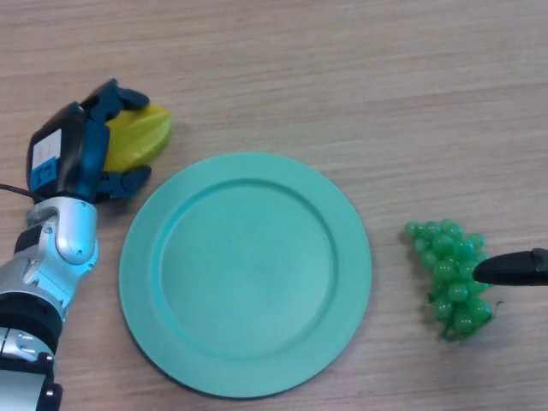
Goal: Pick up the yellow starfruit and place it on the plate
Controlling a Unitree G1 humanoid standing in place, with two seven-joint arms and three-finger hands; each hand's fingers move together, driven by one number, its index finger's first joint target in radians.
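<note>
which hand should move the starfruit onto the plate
Left. The left robot hand is already curled round the starfruit, right beside the plate. The right robot hand only pokes in over the grapes.

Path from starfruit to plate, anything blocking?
Nothing visible. The left robot hand is curled round the starfruit, just up-left of the plate, which holds nothing. Only bare table lies between them. The grapes sit right of the plate, out of the way, by the right robot hand.

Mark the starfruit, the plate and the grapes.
yellow starfruit [141, 141], head view, on its exposed right half beside the left hand [73, 154].
green plate [244, 274], head view, on its bare centre.
green grapes [445, 270], head view, on the middle of the bunch.
</note>
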